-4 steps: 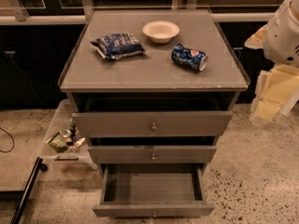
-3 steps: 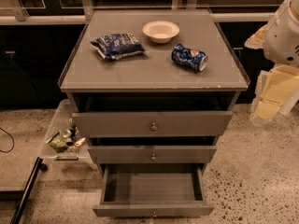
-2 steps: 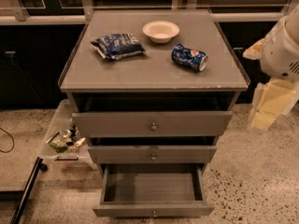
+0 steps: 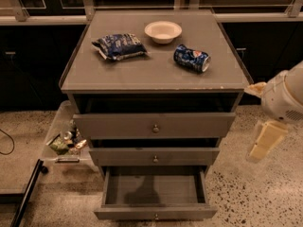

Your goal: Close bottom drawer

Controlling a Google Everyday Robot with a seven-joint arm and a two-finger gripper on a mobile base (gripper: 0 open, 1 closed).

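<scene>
The grey cabinet has three drawers. The bottom drawer (image 4: 124,213) is pulled far out at the lower edge of the view. Its inside is bare and its small round knob sits at the centre of its front. The middle drawer (image 4: 189,156) and the top drawer (image 4: 113,125) each stand slightly out. My gripper (image 4: 263,142) hangs at the right edge of the view, beside the cabinet at about middle-drawer height. It is to the right of the bottom drawer, above it and apart from it, under the white arm (image 4: 285,97).
On the cabinet top (image 4: 156,72) lie a blue snack bag (image 4: 119,46), a white bowl (image 4: 163,31) and a crushed blue can (image 4: 191,58). A clear bin with small items (image 4: 65,141) sits on the speckled floor at the left. Dark cabinets stand behind.
The arm and gripper have moved down and a little to the left beside the cabinet. The drawers and the things on top have not moved.
</scene>
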